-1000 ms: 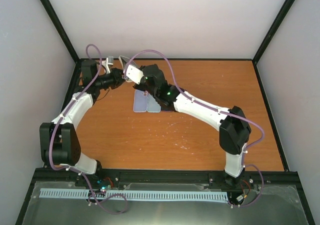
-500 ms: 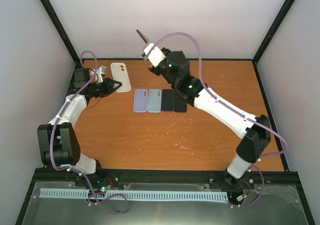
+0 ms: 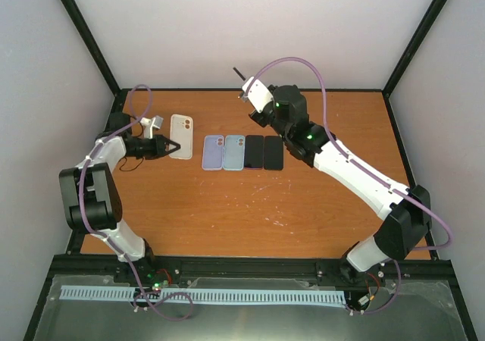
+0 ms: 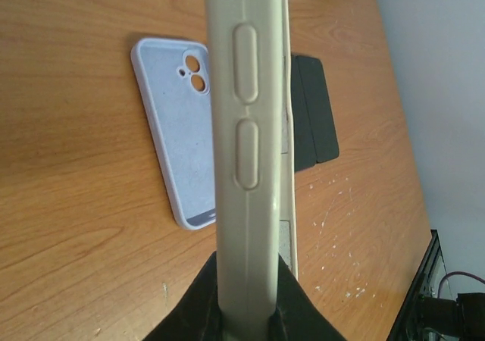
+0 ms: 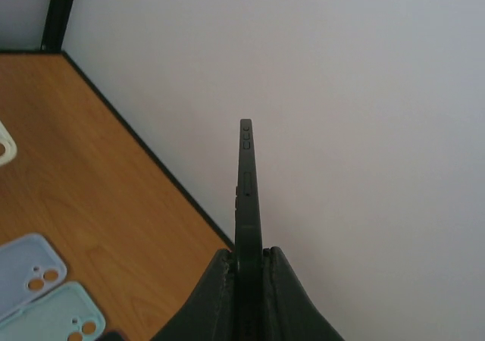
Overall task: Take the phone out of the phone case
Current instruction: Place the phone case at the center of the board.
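Phone: the dark phone (image 5: 247, 189) is out of its case, held upright and edge-on in the air by the back wall (image 5: 364, 91), well apart from the case, with its side buttons showing
Right gripper: the right gripper (image 5: 248, 256) is pinching the phone's lower end, with one of its fingers (image 5: 208, 295) pressed against each flat face
Phone case: the cream case (image 3: 182, 135) sits at the left end of the row with its camera cut-out at the far end; no phone shows in it
Left gripper: the left gripper (image 3: 165, 147) is clamped on the case's left long side; its wrist view shows the case edge-on with the button bumps running up between the fingers; the case is held above the table (image 3: 303, 204)
Row beside it: a lilac case (image 3: 214, 152), a pale teal case (image 3: 233, 152) and two dark slabs (image 3: 263, 152) that look like phones lie flat side by side, just beside the cream case
Step in hand: judging by the gap between phone and case, the pulling apart looks done and each arm carries its half
Next move: probably lower the case flat onto bare wood beside the lilac case; it is gripped by one side only, so the wrist must tilt it level first
Care: release the case only once it lies flat, clear of the lilac one
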Action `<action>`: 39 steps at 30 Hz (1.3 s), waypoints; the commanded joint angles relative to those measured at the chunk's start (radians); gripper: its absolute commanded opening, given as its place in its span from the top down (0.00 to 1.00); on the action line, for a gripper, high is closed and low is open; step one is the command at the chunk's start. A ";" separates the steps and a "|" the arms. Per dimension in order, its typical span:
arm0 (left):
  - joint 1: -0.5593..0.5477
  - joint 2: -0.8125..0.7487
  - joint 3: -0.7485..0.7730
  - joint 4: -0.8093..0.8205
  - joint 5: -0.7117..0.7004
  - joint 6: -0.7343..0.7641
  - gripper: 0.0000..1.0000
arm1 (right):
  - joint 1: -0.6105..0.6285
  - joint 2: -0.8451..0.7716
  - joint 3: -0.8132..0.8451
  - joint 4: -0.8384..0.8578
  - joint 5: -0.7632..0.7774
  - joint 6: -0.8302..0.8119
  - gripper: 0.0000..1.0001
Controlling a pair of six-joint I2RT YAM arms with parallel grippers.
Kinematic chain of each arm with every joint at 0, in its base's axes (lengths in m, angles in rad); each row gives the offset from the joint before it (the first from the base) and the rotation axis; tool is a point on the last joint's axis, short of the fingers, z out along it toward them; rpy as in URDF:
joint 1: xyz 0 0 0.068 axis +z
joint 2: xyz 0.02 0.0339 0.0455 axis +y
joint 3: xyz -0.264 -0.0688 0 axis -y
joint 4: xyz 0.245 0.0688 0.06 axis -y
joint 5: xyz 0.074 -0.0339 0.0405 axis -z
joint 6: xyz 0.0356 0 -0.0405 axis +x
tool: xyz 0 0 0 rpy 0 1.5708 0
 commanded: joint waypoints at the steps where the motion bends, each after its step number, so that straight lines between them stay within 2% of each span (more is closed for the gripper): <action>1: 0.007 0.063 0.023 -0.024 0.022 0.071 0.99 | -0.017 -0.073 -0.027 0.015 -0.021 0.027 0.97; 9: 0.007 0.243 0.100 -0.026 0.047 0.044 0.99 | -0.029 -0.091 -0.048 -0.004 -0.037 0.020 0.97; 21: -0.006 0.406 0.169 -0.048 0.009 0.056 0.99 | -0.057 -0.088 -0.048 -0.014 -0.044 0.030 0.97; 37: -0.081 0.515 0.215 -0.037 -0.032 0.025 0.99 | -0.062 -0.058 -0.028 -0.030 -0.054 0.036 0.97; 39: -0.082 0.513 0.211 -0.030 -0.049 0.010 0.96 | -0.063 -0.057 -0.028 -0.029 -0.055 0.036 0.97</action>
